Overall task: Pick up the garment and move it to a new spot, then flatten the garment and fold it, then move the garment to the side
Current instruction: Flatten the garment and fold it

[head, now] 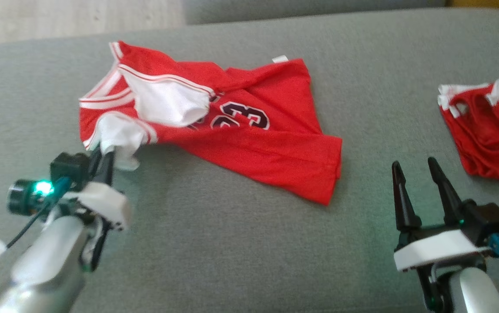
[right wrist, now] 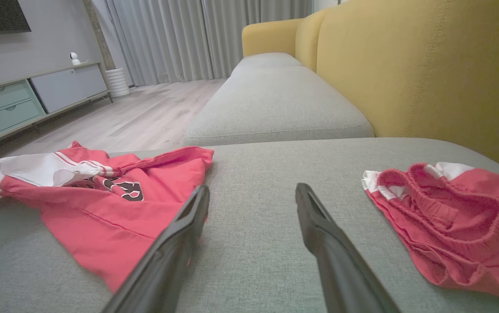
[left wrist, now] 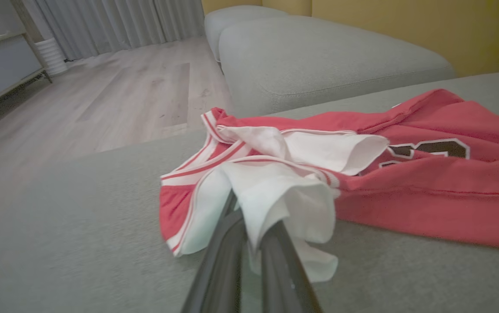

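**Grip set, lift pending**

Across our whole work area stretches the broad grey woven-fabric sofa cushion [head: 232,243]. On its left half lies the red basketball jersey [head: 249,148] with white trim and a dark number. It is rumpled, and its white short sleeves stick out from the armholes. Far to our right, well apart from it, sits a smaller bunched pair of red shorts [head: 488,139] with a white-edged waistband.

The jersey's long axis runs slantwise, from the shoulder end at our far left to the hem corner at our near right. Our left claw [head: 103,158] sits at the shoulder end. Its two dark fingers are pressed together and pinch a fold of a white sleeve well above the cushion. Our right claw [head: 414,164] is spread wide and holds nothing. It hovers between the hem corner and the shorts and touches neither.

We judge that the pick-up hangs on this: the hem lies up and to the left of the right claw, which is the nearer arm to it. Lifted by the left claw alone, the jersey would likely dangle and drag.
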Tool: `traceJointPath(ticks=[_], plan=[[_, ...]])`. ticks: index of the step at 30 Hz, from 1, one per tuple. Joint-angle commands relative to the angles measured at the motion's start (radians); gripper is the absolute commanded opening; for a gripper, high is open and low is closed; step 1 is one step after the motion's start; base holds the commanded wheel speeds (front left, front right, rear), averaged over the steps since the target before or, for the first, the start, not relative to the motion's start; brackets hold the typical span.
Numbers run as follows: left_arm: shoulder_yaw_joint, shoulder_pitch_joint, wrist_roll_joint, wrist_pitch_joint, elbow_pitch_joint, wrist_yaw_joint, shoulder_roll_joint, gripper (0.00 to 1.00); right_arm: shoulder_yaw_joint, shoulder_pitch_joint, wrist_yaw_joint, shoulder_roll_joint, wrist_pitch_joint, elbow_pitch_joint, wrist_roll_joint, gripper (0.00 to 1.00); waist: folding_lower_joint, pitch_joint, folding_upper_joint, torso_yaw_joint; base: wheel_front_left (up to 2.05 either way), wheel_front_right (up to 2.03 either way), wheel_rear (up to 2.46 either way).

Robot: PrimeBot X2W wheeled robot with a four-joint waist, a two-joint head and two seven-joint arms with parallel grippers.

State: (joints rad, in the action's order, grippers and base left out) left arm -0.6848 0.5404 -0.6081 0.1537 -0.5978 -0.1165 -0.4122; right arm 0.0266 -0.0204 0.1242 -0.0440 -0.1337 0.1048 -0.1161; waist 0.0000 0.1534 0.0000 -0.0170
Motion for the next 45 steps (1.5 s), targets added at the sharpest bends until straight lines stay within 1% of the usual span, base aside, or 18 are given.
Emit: traceJointPath(ticks=[1,6,9,10,11,14,17,18,19,20,21,22,27,31,34,38,42,45], plan=[[0.027,0.005,0.019,-0.020,0.078,-0.021,-0.082,0.00,0.020,0.006,0.007,-0.006,-0.015,-0.024,-0.009,1.00,0.0000,-0.035,0.0000,0.030,0.00,0.00,0.00],[0.025,-0.094,0.045,-0.131,0.325,-0.095,-0.231,0.00,0.010,0.027,0.007,-0.006,-0.020,-0.012,-0.014,1.00,0.0000,-0.063,0.0000,0.053,0.00,0.00,0.00],[0.027,-0.169,0.034,-0.180,0.443,-0.139,-0.279,0.00,0.006,0.035,0.007,-0.006,-0.018,-0.010,-0.010,1.00,0.0000,-0.064,0.0000,0.061,0.00,0.00,0.00],[0.026,-0.192,0.032,-0.189,0.468,-0.153,-0.288,0.00,0.007,0.036,0.007,-0.006,-0.017,-0.009,-0.008,1.00,0.0000,-0.063,0.0000,0.061,0.00,0.00,0.00],[0.026,-0.192,0.032,-0.189,0.468,-0.153,-0.288,0.00,0.007,0.036,0.007,-0.006,-0.017,-0.009,-0.008,1.00,0.0000,-0.063,0.0000,0.061,0.00,0.00,0.00],[0.018,-0.252,0.029,-0.194,0.512,-0.191,-0.290,0.00,0.014,0.036,0.007,-0.006,-0.012,-0.011,-0.005,1.00,0.0000,-0.057,0.0000,0.059,0.00,0.00,0.00],[0.008,-0.298,0.019,-0.181,0.516,-0.214,-0.264,0.00,0.027,0.033,0.007,-0.006,-0.002,-0.013,0.002,1.00,0.0000,-0.052,0.0000,0.056,0.00,0.00,0.00],[0.006,-0.310,0.013,-0.171,0.512,-0.218,-0.251,0.18,0.034,0.033,0.007,-0.006,0.003,-0.014,0.004,1.00,0.0000,-0.051,0.0000,0.056,0.00,0.00,0.00],[0.006,-0.320,0.005,-0.158,0.506,-0.222,-0.236,0.31,0.041,0.032,0.007,-0.006,0.008,-0.014,0.006,1.00,0.0000,-0.050,0.0000,0.056,0.00,0.00,0.00],[0.007,-0.328,-0.001,-0.143,0.500,-0.224,-0.222,0.59,0.048,0.032,0.007,-0.006,0.013,-0.014,0.008,1.00,0.0000,-0.049,0.0000,0.056,0.00,0.00,0.00],[0.008,-0.336,-0.009,-0.126,0.494,-0.224,-0.205,0.91,0.055,0.032,0.007,-0.006,0.017,-0.013,0.010,1.00,0.0000,-0.050,0.0000,0.058,0.00,0.00,0.00],[0.010,-0.342,-0.017,-0.109,0.490,-0.224,-0.187,1.00,0.062,0.031,0.007,-0.006,0.021,-0.010,0.010,1.00,0.0000,-0.051,0.0000,0.061,0.00,0.00,0.00],[0.040,-0.370,-0.071,-0.015,0.482,-0.225,-0.101,1.00,0.120,0.033,0.007,-0.006,0.053,0.011,0.010,1.00,0.0000,-0.068,0.0000,0.087,0.00,0.00,0.00],[0.065,-0.392,-0.092,0.045,0.500,-0.238,-0.057,1.00,0.159,0.026,0.007,-0.006,0.088,0.050,0.008,1.00,0.0000,-0.078,0.0000,0.123,0.00,0.00,0.00],[0.065,-0.406,-0.085,0.060,0.523,-0.249,-0.049,1.00,0.176,0.008,0.007,-0.006,0.108,0.092,0.008,1.00,0.0000,-0.078,0.0000,0.152,0.00,0.00,0.00],[0.064,-0.426,-0.078,0.068,0.547,-0.261,-0.052,1.00,0.188,-0.025,0.007,-0.006,0.125,0.169,0.012,1.00,0.0000,-0.071,0.0000,0.188,0.00,0.00,0.00],[0.062,-0.442,-0.076,0.069,0.559,-0.272,-0.053,1.00,0.172,-0.060,0.007,-0.006,0.123,0.251,0.028,1.00,0.0000,-0.065,0.0000,0.218,0.00,0.00,0.00],[0.061,-0.451,-0.079,0.068,0.563,-0.273,-0.057,1.00,0.166,-0.081,0.007,-0.006,0.120,0.303,0.028,1.00,0.0000,-0.064,0.0000,0.236,0.00,0.00,0.00]])
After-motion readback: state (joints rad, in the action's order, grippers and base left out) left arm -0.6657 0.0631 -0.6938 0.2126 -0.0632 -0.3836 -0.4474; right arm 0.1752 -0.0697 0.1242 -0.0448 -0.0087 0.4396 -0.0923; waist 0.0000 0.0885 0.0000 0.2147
